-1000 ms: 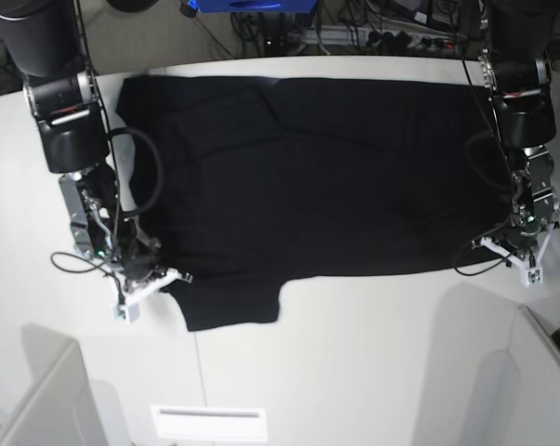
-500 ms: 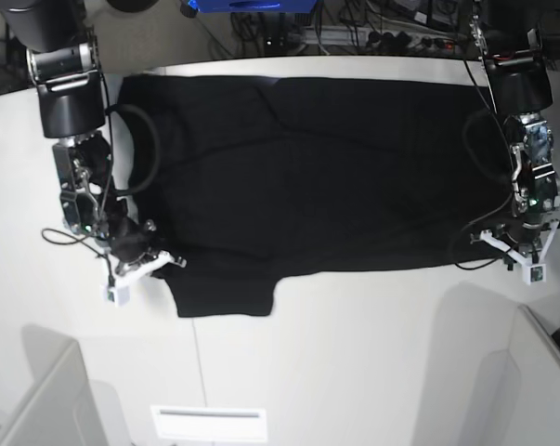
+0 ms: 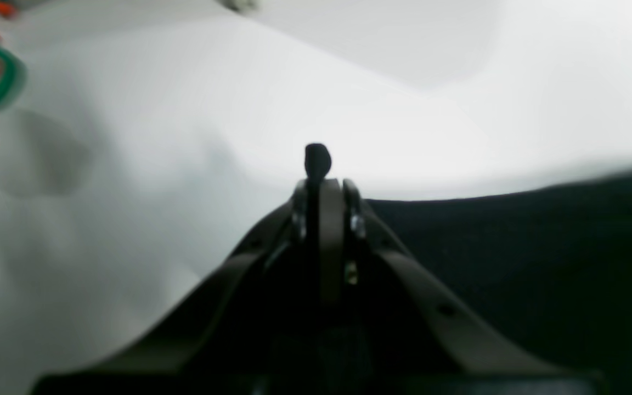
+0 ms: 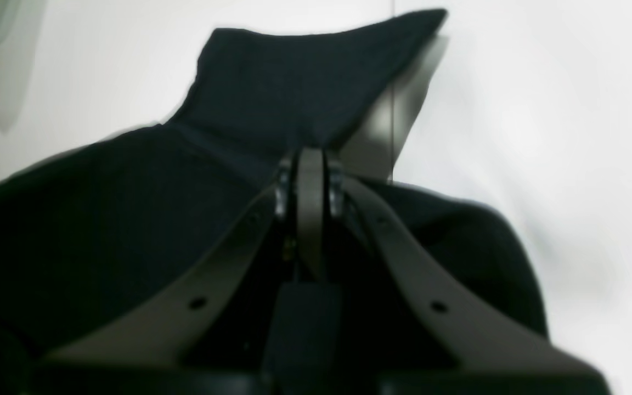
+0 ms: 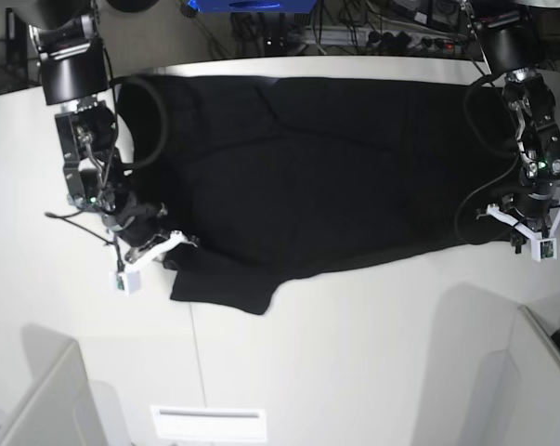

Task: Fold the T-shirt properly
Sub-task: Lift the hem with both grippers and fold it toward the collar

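two claws are working the near edge of the large plain black short-sleeved cloth t-shirt (image 5: pixel 317 177), which is lying spread across the white tabletop (image 5: pixel 354 362) with its far edge along the back. the right claw (image 5: pixel 152 251) is sitting clamped together on the shirt by the near sleeve, and in the right wrist view the dark cloth is rising in a peak just beyond the closed tips (image 4: pixel 310 159). the left claw (image 5: pixel 526 237) is pinched on the hem corner at the other end; in the left wrist view a small nub of black cloth is poking out past its tips (image 3: pixel 319 181).

judging from this, the step in hand is carrying the near edge over toward the far edge. doing it well is likely calling for both arms lifting together at matching height, keeping the hem taut between them so the middle is not sagging, and travelling level so the sleeve is not dragging or bunching under the fold
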